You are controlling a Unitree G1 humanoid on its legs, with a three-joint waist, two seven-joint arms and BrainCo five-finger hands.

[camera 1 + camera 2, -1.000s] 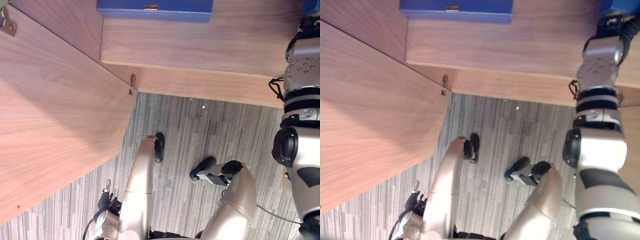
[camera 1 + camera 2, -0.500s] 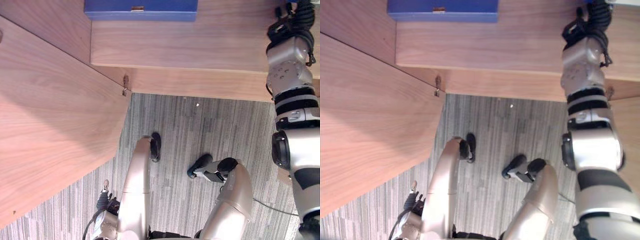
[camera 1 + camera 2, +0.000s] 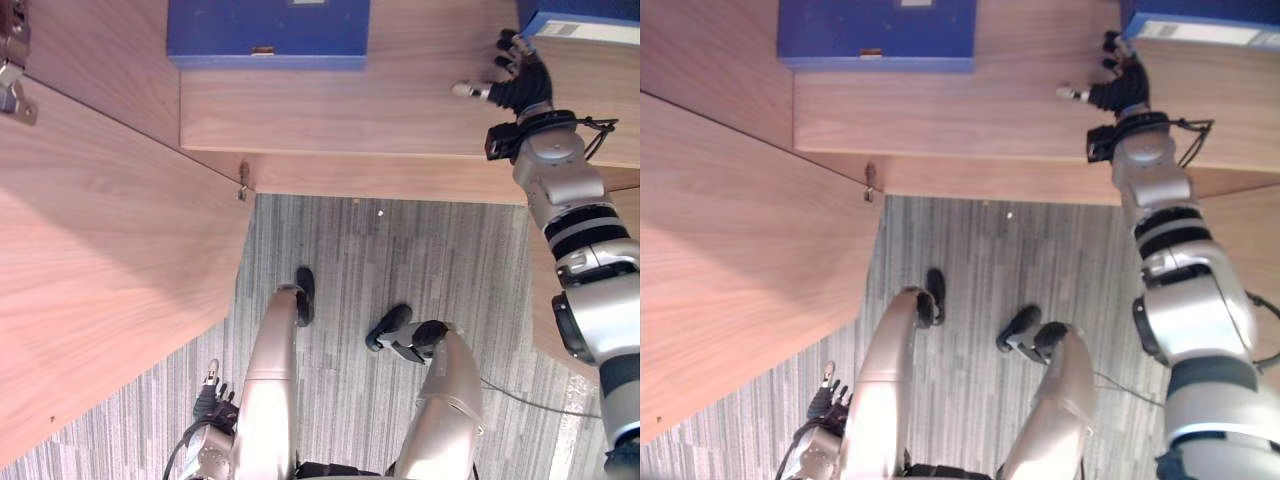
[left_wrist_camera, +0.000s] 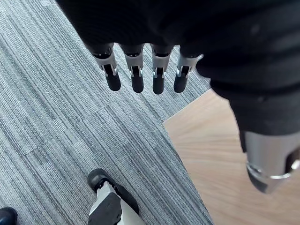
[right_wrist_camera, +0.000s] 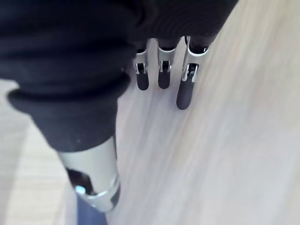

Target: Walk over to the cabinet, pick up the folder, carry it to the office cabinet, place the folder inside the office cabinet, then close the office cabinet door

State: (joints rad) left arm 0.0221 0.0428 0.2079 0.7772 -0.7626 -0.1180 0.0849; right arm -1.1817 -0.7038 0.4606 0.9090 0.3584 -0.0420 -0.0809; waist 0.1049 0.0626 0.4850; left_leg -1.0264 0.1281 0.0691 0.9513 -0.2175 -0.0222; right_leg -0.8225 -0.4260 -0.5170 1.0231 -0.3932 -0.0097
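A blue folder (image 3: 268, 30) lies flat on the wooden shelf (image 3: 400, 100) of the office cabinet, at the back left. A second blue folder (image 3: 580, 18) with a white strip along its edge lies at the shelf's back right. My right hand (image 3: 515, 82) hovers over the shelf just in front of this second folder, open, fingers straight and spread, holding nothing. Its fingers (image 5: 183, 96) point along bare wood in the right wrist view. My left hand (image 3: 210, 400) hangs low by my side, and its straight fingers (image 4: 137, 82) are open over the carpet.
The cabinet's left door (image 3: 100, 260) stands open, swung out towards me, with a hinge (image 3: 242, 185) at the shelf's corner. A strip of another wooden panel (image 3: 545, 300) shows at the right. Grey striped carpet (image 3: 440, 260) lies in front of the cabinet.
My right arm has drawn back from deep in the shelf, so its hand now shows in front of the right folder. The camera has shifted slightly.
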